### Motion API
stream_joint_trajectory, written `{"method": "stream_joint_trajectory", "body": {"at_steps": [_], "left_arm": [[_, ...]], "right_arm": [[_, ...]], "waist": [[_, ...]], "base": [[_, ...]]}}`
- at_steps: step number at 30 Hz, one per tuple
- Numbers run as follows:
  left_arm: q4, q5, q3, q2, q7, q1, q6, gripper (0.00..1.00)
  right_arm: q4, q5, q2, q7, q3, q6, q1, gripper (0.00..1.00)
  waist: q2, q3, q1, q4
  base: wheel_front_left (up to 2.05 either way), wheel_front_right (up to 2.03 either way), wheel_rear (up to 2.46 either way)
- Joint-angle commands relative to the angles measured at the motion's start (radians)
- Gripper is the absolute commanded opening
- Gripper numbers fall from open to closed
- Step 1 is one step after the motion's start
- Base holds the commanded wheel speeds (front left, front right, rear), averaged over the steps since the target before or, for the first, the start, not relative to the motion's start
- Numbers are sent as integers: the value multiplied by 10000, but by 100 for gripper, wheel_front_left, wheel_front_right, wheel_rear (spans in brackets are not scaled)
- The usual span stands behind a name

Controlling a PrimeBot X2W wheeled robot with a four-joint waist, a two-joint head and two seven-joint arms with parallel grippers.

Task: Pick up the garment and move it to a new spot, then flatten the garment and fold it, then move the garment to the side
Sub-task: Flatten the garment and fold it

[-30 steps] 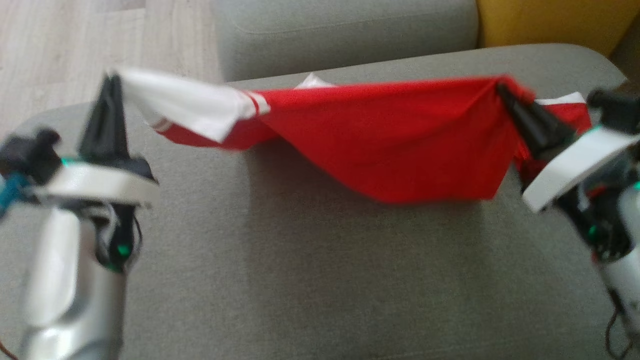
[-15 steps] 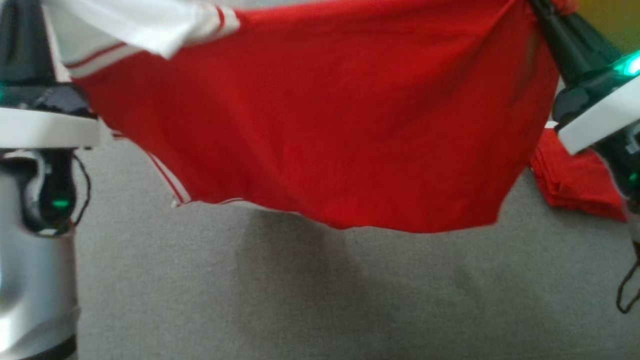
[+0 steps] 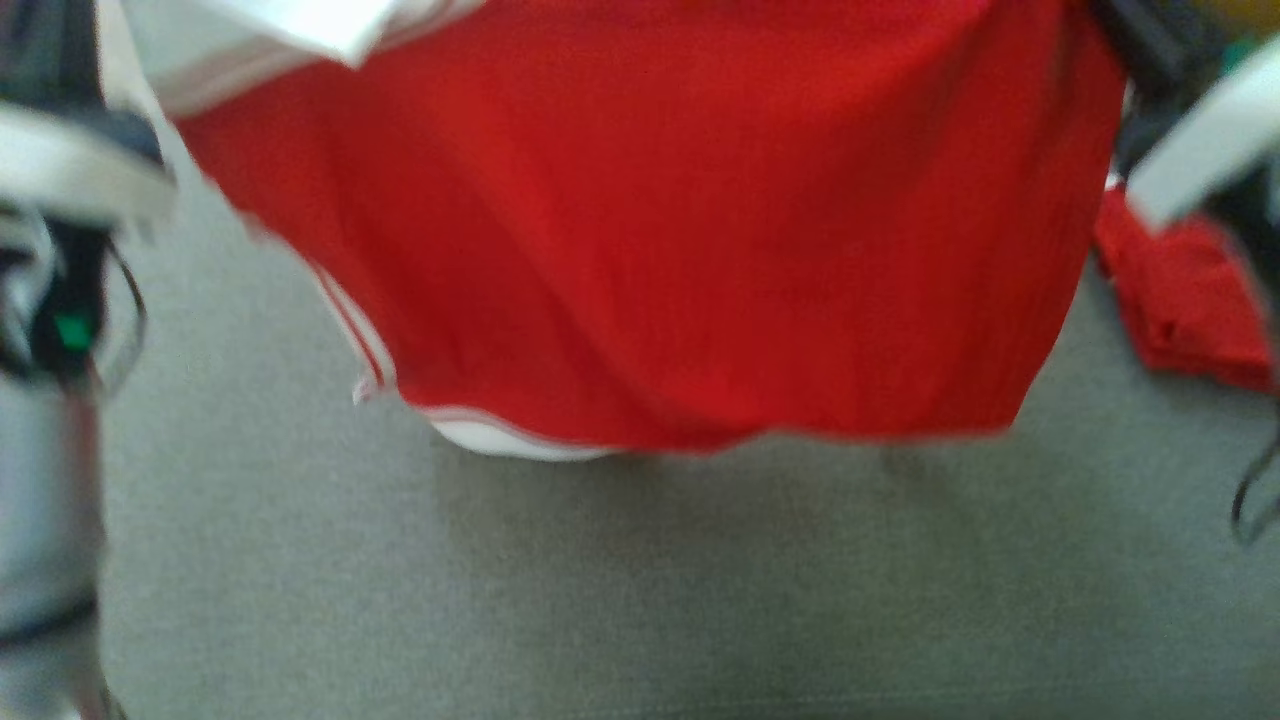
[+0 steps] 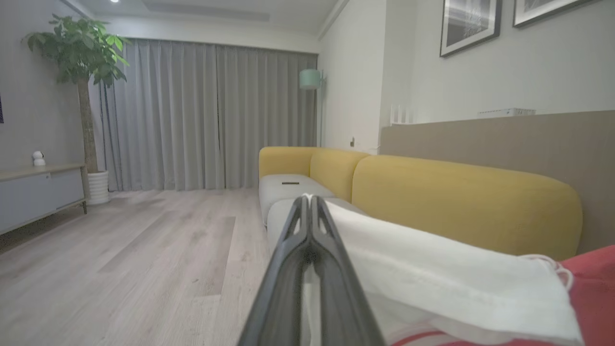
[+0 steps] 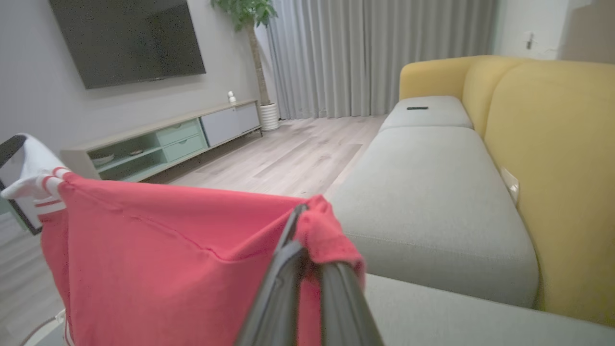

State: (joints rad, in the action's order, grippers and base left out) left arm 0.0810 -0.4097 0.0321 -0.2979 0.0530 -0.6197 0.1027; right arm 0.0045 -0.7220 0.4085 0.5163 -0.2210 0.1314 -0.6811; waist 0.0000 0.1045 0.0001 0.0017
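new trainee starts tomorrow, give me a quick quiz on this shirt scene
1. True or false: the red-and-white shirt lies flat on the grey sofa seat.
2. The left gripper pinches: A the red body, B the white part, C nothing?
3. What colour is the cloth at the right gripper?
Key: 1 false, it hangs between both grippers above the seat; 2 B; 3 red.

Head close above garment (image 3: 650, 250); wrists along sofa (image 5: 423, 192).
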Motion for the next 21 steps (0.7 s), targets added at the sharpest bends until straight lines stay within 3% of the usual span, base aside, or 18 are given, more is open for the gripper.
{"method": "stream_joint_trajectory", "body": {"at_steps": [1, 7, 12, 17, 21], "left_arm": [[22, 12, -277, -637, 6, -1369, 50, 0], [2983, 328, 355, -1076, -742, -4978, 210, 0], [5351, 655, 457, -1025, -2312, -7574, 222, 0], [6580, 744, 531, -798, -3063, -8741, 242, 0], [6942, 636, 595, -468, -3138, -8587, 264, 0]], "right_arm": [[-35, 152, 111, 18, -140, -7, -1233, 0], [2692, 540, 281, -1035, -1611, -7, -4901, 0], [5099, 852, 311, -3176, -2205, -7, -7260, 0], [6716, 925, 38, -5288, -2875, -7, -8337, 0], [7586, 468, -45, -5950, -3597, -7, -8207, 0]], "waist": [[0, 1197, -1, -36], [0, 2764, -1, 48], [0, 3166, -1, 306], [0, 3205, -1, 452], [0, 3237, -1, 588]], "base": [[0, 0, 0], [0, 0, 0], [0, 0, 0], [0, 0, 0], [0, 0, 0]]}}
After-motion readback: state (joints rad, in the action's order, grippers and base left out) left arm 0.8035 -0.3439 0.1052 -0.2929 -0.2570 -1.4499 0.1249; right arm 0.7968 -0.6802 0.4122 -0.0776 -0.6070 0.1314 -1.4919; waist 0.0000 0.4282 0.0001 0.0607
